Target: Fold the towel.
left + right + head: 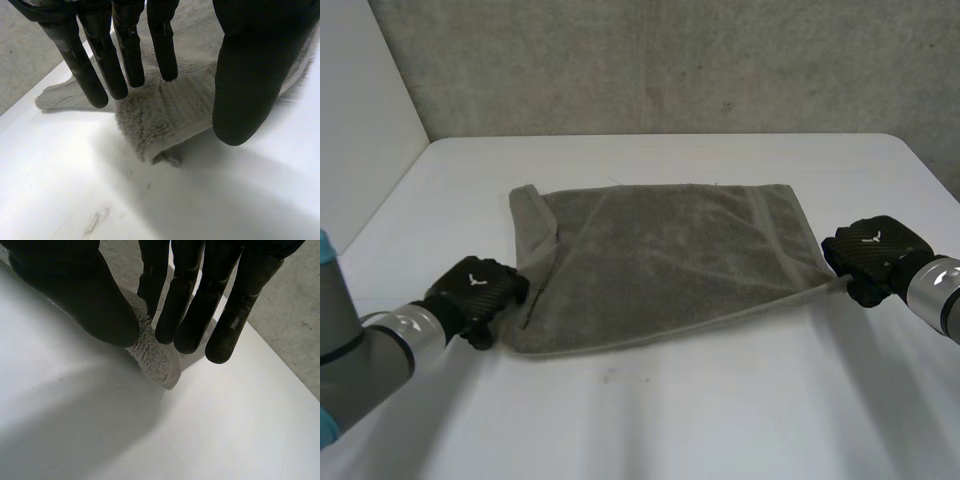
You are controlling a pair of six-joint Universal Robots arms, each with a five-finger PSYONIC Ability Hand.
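A grey towel (660, 260) lies on the white table (720, 410), its left edge turned over in a narrow flap. My left hand (478, 292) rests at the towel's near left corner. In the left wrist view its fingers (129, 50) are straight and spread from the thumb (250, 75), and the corner of the towel (165, 117) lies flat on the table below them, unpinched. My right hand (872, 252) is at the near right corner. There the thumb (85, 295) and fingers (180, 305) pinch the towel corner (156, 360), lifting that edge slightly.
A grey concrete wall (660, 60) stands behind the table's far edge, and a white panel (360, 110) stands at the left. Bare table stretches in front of the towel, with a few faint marks (97, 220) near my left hand.
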